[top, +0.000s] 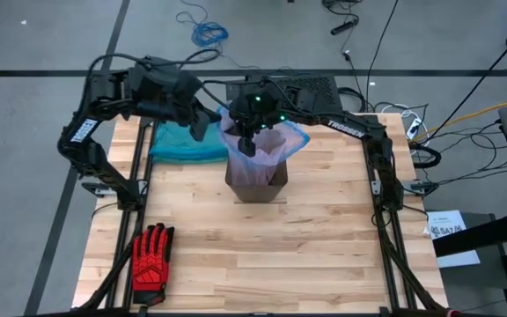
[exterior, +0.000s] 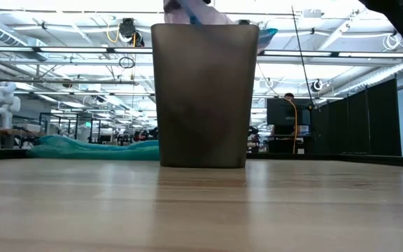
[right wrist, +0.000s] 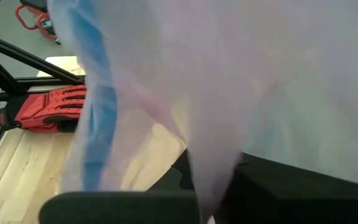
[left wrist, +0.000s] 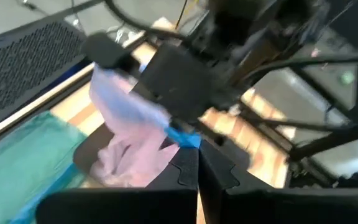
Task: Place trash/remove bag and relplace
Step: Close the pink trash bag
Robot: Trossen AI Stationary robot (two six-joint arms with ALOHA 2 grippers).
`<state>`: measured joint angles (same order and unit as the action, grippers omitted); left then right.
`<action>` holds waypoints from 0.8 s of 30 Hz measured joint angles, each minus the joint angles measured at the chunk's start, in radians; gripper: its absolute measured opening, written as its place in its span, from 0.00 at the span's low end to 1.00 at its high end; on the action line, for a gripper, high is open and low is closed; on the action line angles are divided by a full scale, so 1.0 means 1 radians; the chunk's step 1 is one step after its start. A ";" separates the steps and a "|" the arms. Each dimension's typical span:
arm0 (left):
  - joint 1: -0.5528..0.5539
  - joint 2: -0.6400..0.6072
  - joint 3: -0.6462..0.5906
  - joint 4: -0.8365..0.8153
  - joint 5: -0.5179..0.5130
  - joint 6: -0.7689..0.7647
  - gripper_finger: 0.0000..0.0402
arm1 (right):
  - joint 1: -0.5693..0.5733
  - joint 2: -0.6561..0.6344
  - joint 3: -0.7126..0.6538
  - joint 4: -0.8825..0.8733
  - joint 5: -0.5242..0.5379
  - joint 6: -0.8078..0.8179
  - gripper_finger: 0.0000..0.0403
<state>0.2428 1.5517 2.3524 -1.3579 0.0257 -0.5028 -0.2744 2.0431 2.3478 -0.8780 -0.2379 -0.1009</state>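
Observation:
A dark bin (top: 255, 180) stands upright at the table's middle. The pale pink bag (top: 269, 151) sits in it, its blue-edged rim bunched up above the bin's mouth (exterior: 187, 12). My right gripper (top: 248, 148) hangs over the bin, shut on the bag's film. My left gripper (top: 202, 128) is shut just left of the bin's far left corner, its fingertips (left wrist: 197, 163) close to the bag's blue edge (left wrist: 184, 138). The trash is hidden or out of view. My right gripper pinches the bag's thin film (right wrist: 211, 186) between its two fingers, coming from above and slanting down. The film is gathered, so I cannot tell how many layers are in the pinch. The bag rises out of the bin to the fingers, with its lower part inside. My left gripper: I cannot tell whether its shut fingertips touch the bag's blue edge.
A teal-blue plastic bag (top: 183, 141) lies flat on the table, left of the bin, below my left arm. A red-and-black work glove (top: 152, 255) lies near the table's near left corner. A black perforated box (top: 297, 88) sits behind the bin.

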 joint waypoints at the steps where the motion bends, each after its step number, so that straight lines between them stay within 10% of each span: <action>1: 0.000 -0.009 0.001 0.005 0.000 -0.012 0.00 | -0.002 0.001 0.000 0.000 0.000 0.000 0.00; 24: -0.001 -0.094 0.003 0.131 0.001 -0.072 0.00 | 0.006 0.082 0.000 -0.069 -0.005 -0.016 0.00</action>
<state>0.2417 1.4581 2.3558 -1.2268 0.0265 -0.5745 -0.2681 2.1254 2.3478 -0.9466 -0.2424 -0.1166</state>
